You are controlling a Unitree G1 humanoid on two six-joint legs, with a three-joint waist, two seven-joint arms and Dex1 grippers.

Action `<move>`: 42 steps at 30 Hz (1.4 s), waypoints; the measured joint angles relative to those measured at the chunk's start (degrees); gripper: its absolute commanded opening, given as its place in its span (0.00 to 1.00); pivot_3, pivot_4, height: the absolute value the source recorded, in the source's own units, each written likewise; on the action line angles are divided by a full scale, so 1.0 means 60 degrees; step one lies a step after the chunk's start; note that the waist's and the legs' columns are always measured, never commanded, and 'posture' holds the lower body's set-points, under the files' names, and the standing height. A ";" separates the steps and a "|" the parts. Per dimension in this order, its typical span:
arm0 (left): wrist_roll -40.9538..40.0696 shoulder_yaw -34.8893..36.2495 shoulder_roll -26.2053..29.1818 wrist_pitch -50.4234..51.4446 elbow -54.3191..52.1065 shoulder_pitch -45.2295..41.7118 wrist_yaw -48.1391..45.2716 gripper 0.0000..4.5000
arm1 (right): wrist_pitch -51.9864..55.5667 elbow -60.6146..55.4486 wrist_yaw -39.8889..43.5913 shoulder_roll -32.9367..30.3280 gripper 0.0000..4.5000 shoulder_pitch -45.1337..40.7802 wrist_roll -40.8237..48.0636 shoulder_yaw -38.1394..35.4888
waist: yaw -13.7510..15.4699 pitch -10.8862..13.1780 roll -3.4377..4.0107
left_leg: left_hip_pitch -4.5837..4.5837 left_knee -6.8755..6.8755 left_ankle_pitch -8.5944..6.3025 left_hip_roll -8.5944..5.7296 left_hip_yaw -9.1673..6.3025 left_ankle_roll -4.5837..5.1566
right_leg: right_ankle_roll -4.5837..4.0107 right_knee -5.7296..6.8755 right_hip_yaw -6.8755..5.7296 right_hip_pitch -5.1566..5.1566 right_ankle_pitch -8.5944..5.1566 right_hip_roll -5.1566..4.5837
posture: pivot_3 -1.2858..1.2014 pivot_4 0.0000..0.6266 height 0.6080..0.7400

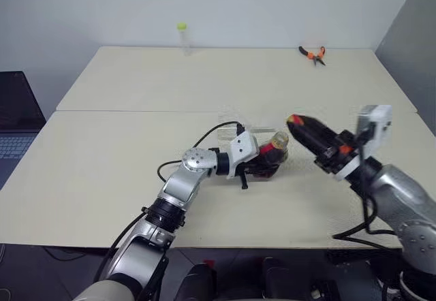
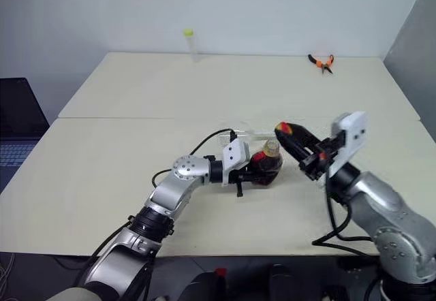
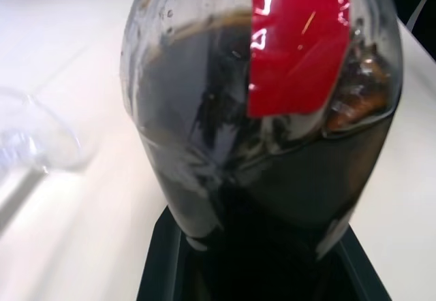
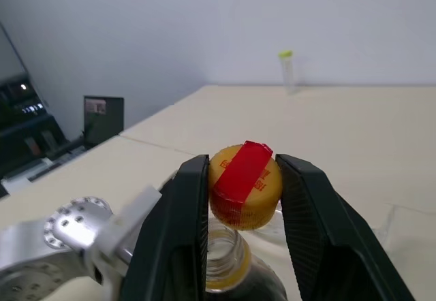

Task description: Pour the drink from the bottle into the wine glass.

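Right gripper (image 4: 242, 199) fingers pinch the cap (image 4: 244, 185) w/ bottle (image 1: 271, 156) mouth open; left gripper (image 1: 262, 165) clamps bottle. Tilt too fast near wine glass (image 1: 228, 132) = drink (image 3: 286, 178) spills on worktop (image 1: 102, 165).

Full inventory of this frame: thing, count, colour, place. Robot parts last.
bottle: 1, clear with red label, near table middle, uncapped, held by left gripper
drink: dark brown, inside bottle
cap: 1, yellow with red strip, just above bottle mouth, in right gripper
wine glass: 1, clear, just behind bottle
tube: 1, clear with yellow-green top, far edge
pliers: 1, orange and black, far right
laptop: 1, dark, left of table
table: 1, beige
left gripper: black, shut on bottle
right gripper: black, shut on cap
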 measured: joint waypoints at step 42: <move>-0.0778 0.0073 0.0160 0.0224 -0.0951 0.0364 -0.0795 0.15 | -0.2024 0.3680 0.2966 -0.1039 1.00 0.4285 -0.5619 -0.0760 | 0.0026 -0.0016 0.0027 | 0.0019 -0.0003 0.0000 0.0001 0.0015 0.0000 | 0.0005 0.0001 0.0012 0.0015 -0.0003 0.0008 | 0.52 0.24 1.00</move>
